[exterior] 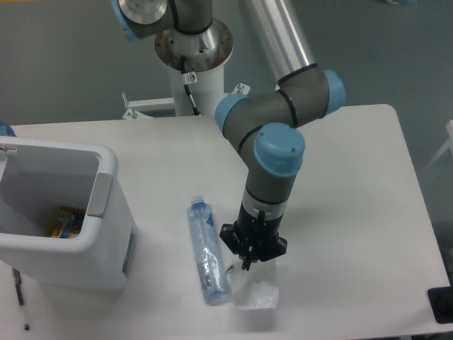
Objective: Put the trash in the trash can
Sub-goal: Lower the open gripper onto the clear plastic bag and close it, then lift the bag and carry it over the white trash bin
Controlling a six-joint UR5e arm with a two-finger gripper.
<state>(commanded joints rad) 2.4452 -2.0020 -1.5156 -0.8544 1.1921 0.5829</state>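
A clear wrinkly wrapper (257, 288) hangs under my gripper (247, 265), which is shut on its top edge. A faint shadow lies on the table beneath it, so it seems lifted a little. The long bluish transparent bottle (207, 252) lies on the white table just left of the gripper, with its cap pointing away from the front edge. At the left stands the white trash can (106, 212) with grey side panels. It is open on top, with some colourful scraps (66, 220) at its bottom.
A thin black pen-like item (19, 289) lies by the trash can's front left corner. A dark object (441, 304) sits at the table's front right edge. The arm's base column (195, 64) stands behind the table.
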